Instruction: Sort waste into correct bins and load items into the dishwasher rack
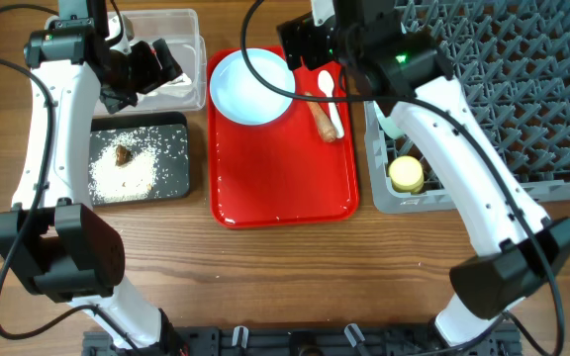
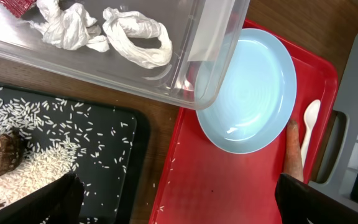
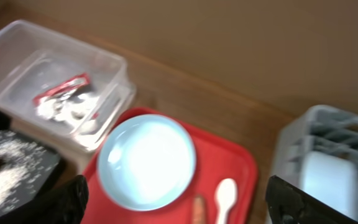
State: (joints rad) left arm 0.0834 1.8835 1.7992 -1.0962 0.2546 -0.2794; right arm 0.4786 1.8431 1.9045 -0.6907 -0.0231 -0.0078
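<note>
The light blue plate lies at the back of the red tray, with the white spoon and the orange-brown stick beside it. My left gripper is open and empty over the edge of the clear tub, which holds white tissue and the red wrapper. The black tray holds rice and the brown lump. My right gripper is open and empty above the back of the tray. The yellow cup stands in the grey rack.
The right wrist view shows the plate, the spoon, the tub and a pale blue bowl in the rack. A few rice grains lie on the wood and the tray rim. The right arm crosses the rack's left side.
</note>
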